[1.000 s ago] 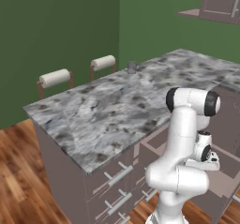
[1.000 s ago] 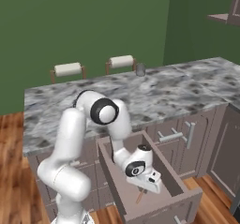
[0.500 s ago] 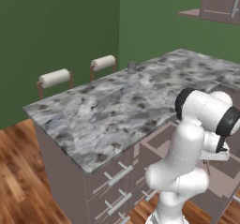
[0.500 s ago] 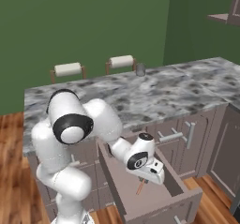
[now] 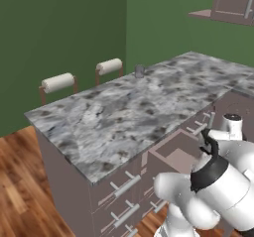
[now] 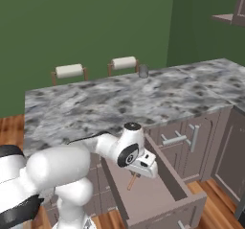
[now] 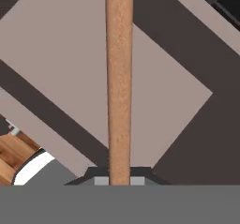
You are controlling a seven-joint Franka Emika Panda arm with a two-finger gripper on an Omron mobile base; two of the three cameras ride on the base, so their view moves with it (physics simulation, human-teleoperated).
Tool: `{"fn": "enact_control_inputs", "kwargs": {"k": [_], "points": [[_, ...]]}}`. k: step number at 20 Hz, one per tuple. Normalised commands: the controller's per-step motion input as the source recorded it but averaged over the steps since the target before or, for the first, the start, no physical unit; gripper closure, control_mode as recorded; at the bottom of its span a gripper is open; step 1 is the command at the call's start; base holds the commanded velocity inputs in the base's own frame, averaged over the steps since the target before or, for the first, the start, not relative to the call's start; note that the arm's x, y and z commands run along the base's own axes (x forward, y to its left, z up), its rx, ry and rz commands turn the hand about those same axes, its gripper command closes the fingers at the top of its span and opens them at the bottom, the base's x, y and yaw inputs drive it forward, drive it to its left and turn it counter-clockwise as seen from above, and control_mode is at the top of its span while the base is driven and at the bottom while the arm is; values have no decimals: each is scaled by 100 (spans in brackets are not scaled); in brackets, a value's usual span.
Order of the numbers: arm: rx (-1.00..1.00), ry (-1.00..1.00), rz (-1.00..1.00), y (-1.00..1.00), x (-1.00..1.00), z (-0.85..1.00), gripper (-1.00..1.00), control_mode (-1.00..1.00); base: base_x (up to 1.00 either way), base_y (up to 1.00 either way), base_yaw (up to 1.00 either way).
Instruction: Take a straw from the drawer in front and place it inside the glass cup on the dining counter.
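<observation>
Since the earlier frames, the arm has swung its upper links low and toward the cameras, and the hand has risen slightly over the open drawer while staying clamped on the straw.

1. Gripper (image 6: 135, 175): positioned above the drawer interior, pointing down. The jaws are closed together on the upper end of the straw (image 7: 119, 78). In the hand view the straw emerges from between the two dark finger tips and runs straight up the picture.

2. Straw: a slim, straight, tan-brown stick with a faintly speckled, matte surface and uniform width along its visible length. In the right base view it hangs below the hand as a short brown rod (image 6: 131, 181), slightly tilted, its lower end over the drawer floor; contact with the floor cannot be determined.

3. Drawer (image 6: 158, 197): pulled out from the counter front, wide and shallow, with taupe-brown walls and a paler tan floor. The left base view shows the same open drawer (image 5: 178, 154) behind the arm.

4. Dining counter (image 6: 124, 98): grey-and-white marbled top over taupe-brown fronts fitted with silver bar handles.

5. Glass cup (image 6: 142, 71): small, short, clear greyish tumbler, upright at the far edge of the marbled top, well apart from the gripper. It also appears in the left base view (image 5: 139, 71).

6. Stool backs (image 6: 70, 71): two white padded rolls beyond the far edge, against the green wall.
</observation>
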Motion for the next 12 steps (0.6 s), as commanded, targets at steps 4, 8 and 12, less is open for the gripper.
{"fn": "enact_control_inputs", "kwargs": {"k": [4, 8, 12], "points": [[0, 0, 0, 15, -4, 100, 100, -100, 0, 0, 0], [0, 0, 0, 0, -8, 100, 100, -100, 0, 0, 0], [0, 0, 0, 0, -15, 100, 100, -100, 0, 0, 0]]}}
